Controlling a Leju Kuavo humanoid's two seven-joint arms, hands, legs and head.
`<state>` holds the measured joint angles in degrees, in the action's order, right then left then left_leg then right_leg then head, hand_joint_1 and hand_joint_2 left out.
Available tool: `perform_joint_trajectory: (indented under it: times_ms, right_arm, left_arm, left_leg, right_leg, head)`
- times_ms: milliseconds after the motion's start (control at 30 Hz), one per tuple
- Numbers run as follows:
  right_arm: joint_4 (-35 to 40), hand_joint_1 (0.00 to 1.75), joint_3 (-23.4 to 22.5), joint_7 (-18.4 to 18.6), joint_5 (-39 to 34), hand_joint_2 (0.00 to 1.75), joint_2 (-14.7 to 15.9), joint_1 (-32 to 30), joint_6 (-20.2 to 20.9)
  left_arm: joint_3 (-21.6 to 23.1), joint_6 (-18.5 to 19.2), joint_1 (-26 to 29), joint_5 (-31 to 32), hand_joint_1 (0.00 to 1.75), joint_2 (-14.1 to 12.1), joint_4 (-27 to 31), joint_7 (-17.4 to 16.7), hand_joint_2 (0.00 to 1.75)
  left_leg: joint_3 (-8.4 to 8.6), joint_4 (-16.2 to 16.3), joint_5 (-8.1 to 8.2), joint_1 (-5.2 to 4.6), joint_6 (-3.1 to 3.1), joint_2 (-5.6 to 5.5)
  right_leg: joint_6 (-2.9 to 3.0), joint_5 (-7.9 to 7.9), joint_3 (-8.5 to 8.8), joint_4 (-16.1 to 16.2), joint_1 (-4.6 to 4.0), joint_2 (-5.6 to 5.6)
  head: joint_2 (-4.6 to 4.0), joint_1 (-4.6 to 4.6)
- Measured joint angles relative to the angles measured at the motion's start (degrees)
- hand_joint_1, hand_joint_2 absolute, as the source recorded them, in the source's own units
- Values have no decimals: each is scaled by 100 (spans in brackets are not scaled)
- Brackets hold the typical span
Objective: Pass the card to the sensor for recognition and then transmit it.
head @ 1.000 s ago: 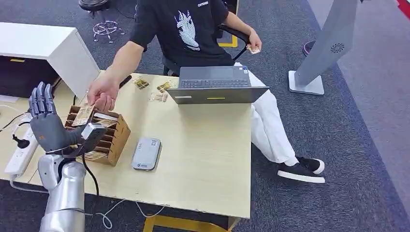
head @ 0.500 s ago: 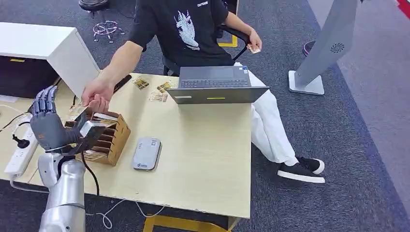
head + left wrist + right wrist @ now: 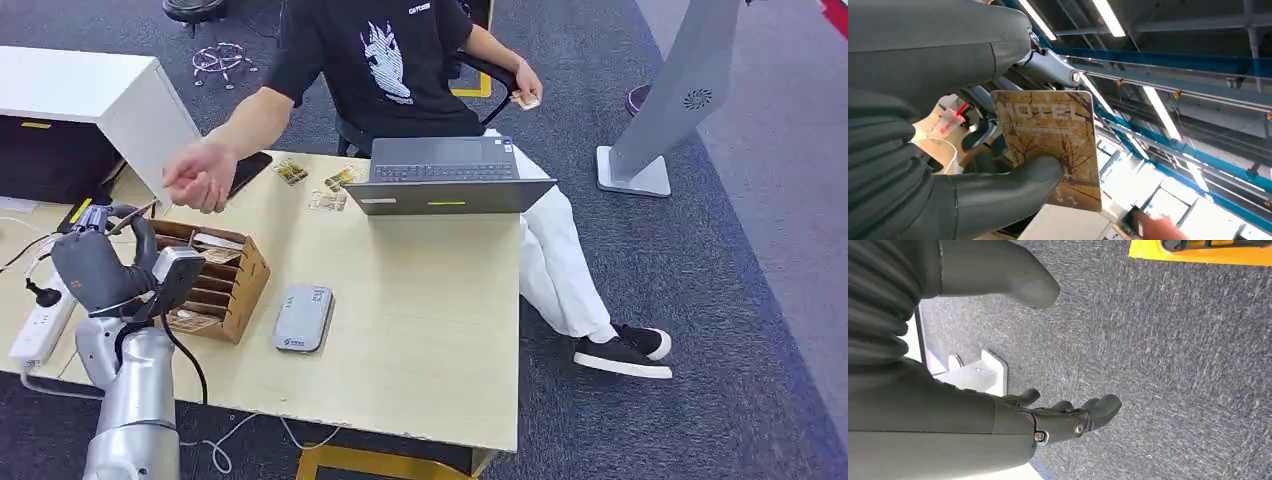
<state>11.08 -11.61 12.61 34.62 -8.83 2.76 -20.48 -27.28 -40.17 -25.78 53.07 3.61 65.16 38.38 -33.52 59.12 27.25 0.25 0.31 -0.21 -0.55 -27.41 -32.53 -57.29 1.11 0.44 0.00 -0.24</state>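
My left hand (image 3: 97, 266) is raised beside the wooden card box (image 3: 222, 284) at the table's left end. It pinches a brown card printed HOTEL (image 3: 1049, 131) between thumb and fingers; in the head view the card (image 3: 133, 215) shows edge-on above the hand. The grey sensor pad (image 3: 303, 318) lies flat on the table just right of the box, apart from the hand. My right hand (image 3: 1013, 421) hangs over grey carpet with its fingers apart and nothing in it.
A person sits behind the table, one hand (image 3: 200, 180) held above the box's far side. A grey laptop (image 3: 446, 176) and loose cards (image 3: 330, 190) lie at the far edge. A power strip (image 3: 40, 322) is at the left, a white cabinet (image 3: 100, 95) behind it.
The person's hand brought a card to my left hand, whose spread fingers closed on it. The person's hand has since pulled back toward the far edge.
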Motion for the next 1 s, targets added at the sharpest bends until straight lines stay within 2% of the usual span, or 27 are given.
perform_joint_trajectory:
  times_ms: [333, 467, 667, 767, 1000]
  right_arm:
    - [0, 0, -9, 0, 11, 175, 0, 0, -7]
    - [0, 0, -50, -4, 7, 175, 0, 0, -17]
    - [0, 0, -105, -4, 17, 175, 0, 0, -15]
    - [0, 0, -181, -7, 20, 175, 0, 0, -15]
    - [0, 0, -365, 9, 9, 175, 0, -9, -48]
  left_arm:
    - [0, 0, -2, 24, 175, 31, 131, 39, 175]
    - [7, 0, -6, -238, 175, 31, 216, 28, 175]
    - [262, 0, 109, -443, 175, 55, 393, -180, 175]
    - [858, 13, 376, -871, 175, 55, 577, -658, 175]
    - [2698, 507, 1205, -1718, 175, -55, 1353, -1187, 175]
  left_leg:
    - [0, 0, 0, 0, 0, 0]
    - [1, 1, 0, 0, 0, 1]
    - [1, 1, 0, 0, 0, 0]
    - [1, 1, 0, -1, 1, 0]
    - [-3, 2, 5, -3, 4, 0]
  right_leg:
    - [0, 0, 0, 0, 0, 0]
    - [0, 0, 0, 0, 0, 2]
    - [0, 0, 0, 0, 0, 1]
    - [0, 0, 0, 1, 1, 1]
    - [-1, -1, 0, 2, 2, 0]
  head:
    - [0, 0]
    - [-2, 0]
    - [0, 0]
    - [0, -2]
    - [0, 0]
